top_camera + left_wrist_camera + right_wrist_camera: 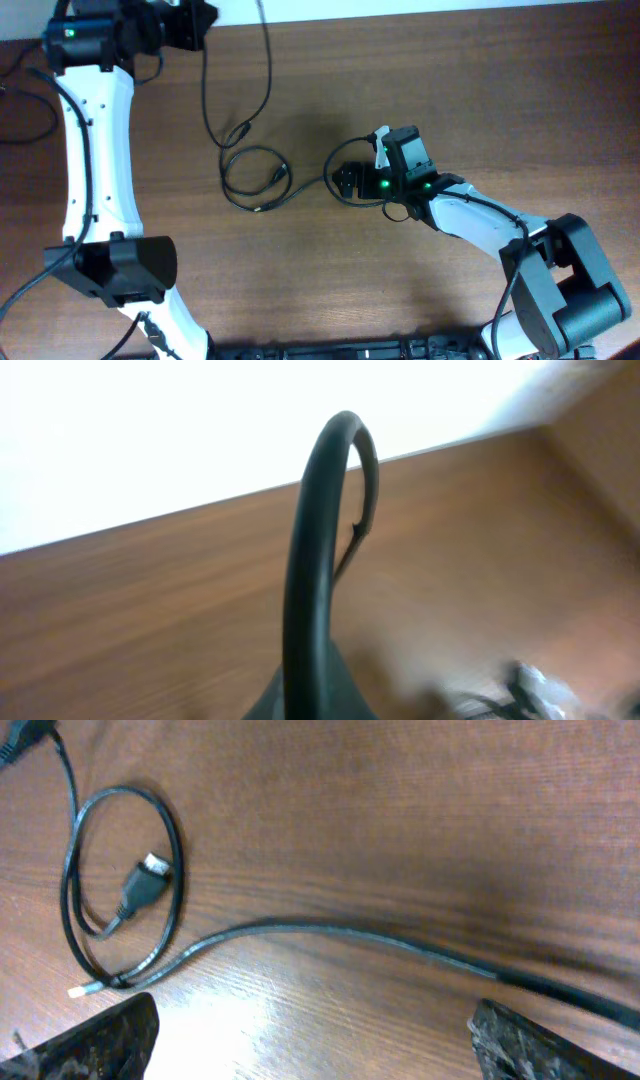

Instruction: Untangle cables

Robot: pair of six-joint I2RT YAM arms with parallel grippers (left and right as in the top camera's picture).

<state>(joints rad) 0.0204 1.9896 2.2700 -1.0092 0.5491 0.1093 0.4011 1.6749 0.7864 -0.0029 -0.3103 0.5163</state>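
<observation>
overhead: noted left gripper (195,22) at the top-left of the brown wooden table (450,80), closed, apparently pinching a long thin black cord (205,100) trailing down to a small plug near mid-table. noted the same cord (255,175), coiled in one loop just below that plug. right gripper (345,182) at the loop's trailing end.

left wrist: blurred. only a dark arc of the long thin black cord (310,560) rising from bottom centre; finger pads not made out.

right wrist: fingers (100,1040) spread wide either side of the long thin black cord (300,928), gripping nothing. silver-tipped plug (150,880) lying inside the loop.

progress: judged partway. held cord seemingly runs on into the loop, loop not yet straightened.

containers: none in view.
</observation>
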